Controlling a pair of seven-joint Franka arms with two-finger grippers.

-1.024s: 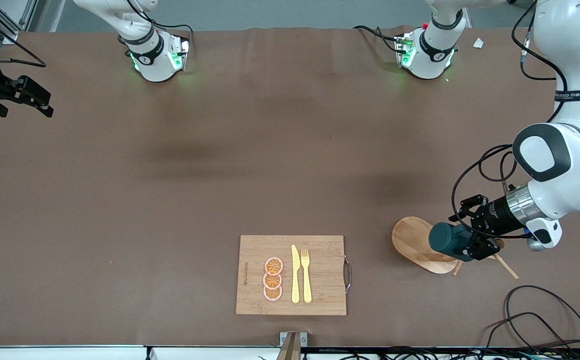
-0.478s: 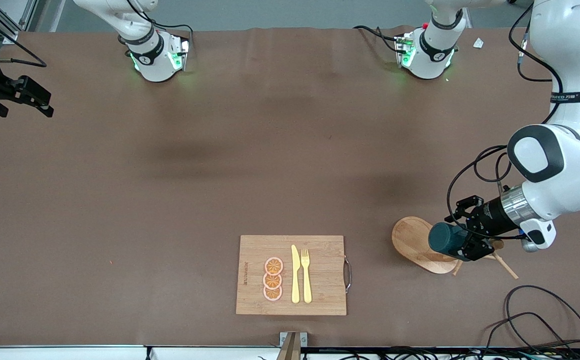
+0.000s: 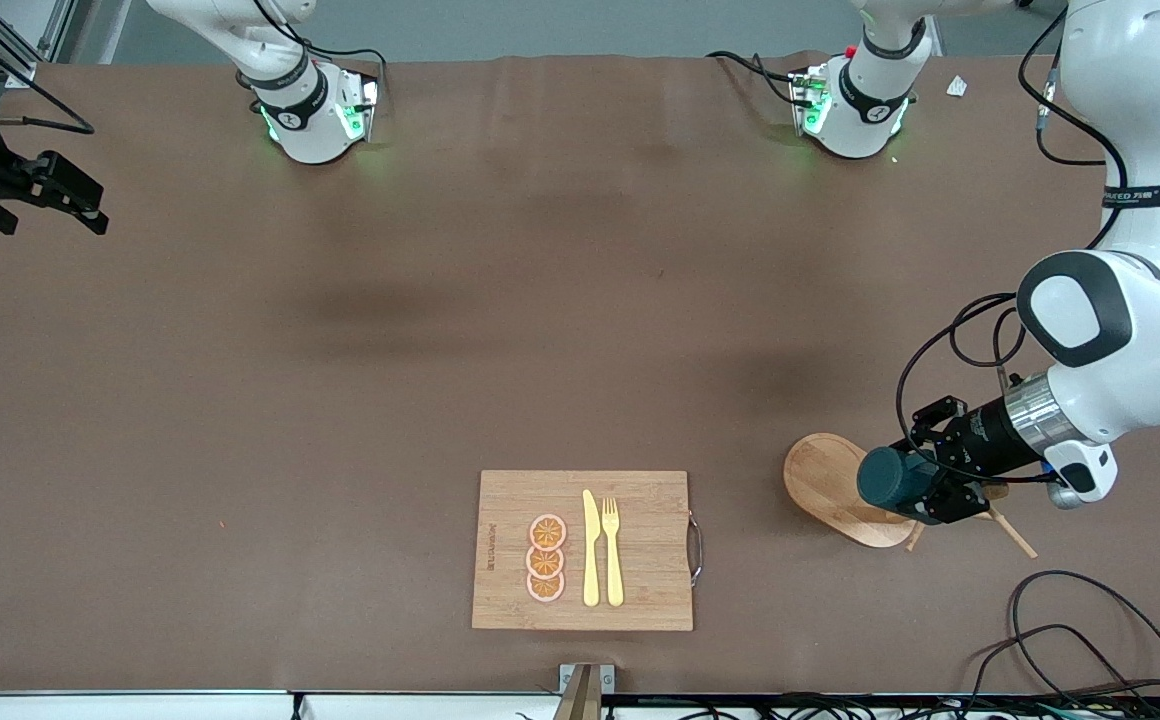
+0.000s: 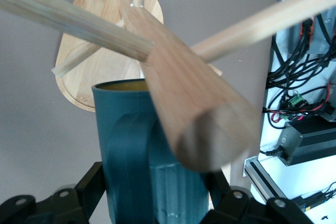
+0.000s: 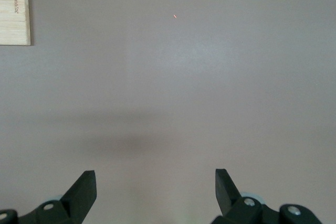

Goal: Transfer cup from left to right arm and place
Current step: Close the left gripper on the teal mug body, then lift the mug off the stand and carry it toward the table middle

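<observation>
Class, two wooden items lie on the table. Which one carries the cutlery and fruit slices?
The rectangular cutting board does, holding the knife, fork and orange slices. The oval rack base does not.

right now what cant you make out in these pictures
- Wooden peg rack, front view: its post and most pegs sit under the left gripper and the dark teal cup it is shut on.
- Cup, left wrist view: its base is cut off by the edge, and the rack's post covers part of its rim.
- Right gripper, front view: the arm behind it is cut off by the edge; its wrist view shows it open over bare table.
</observation>
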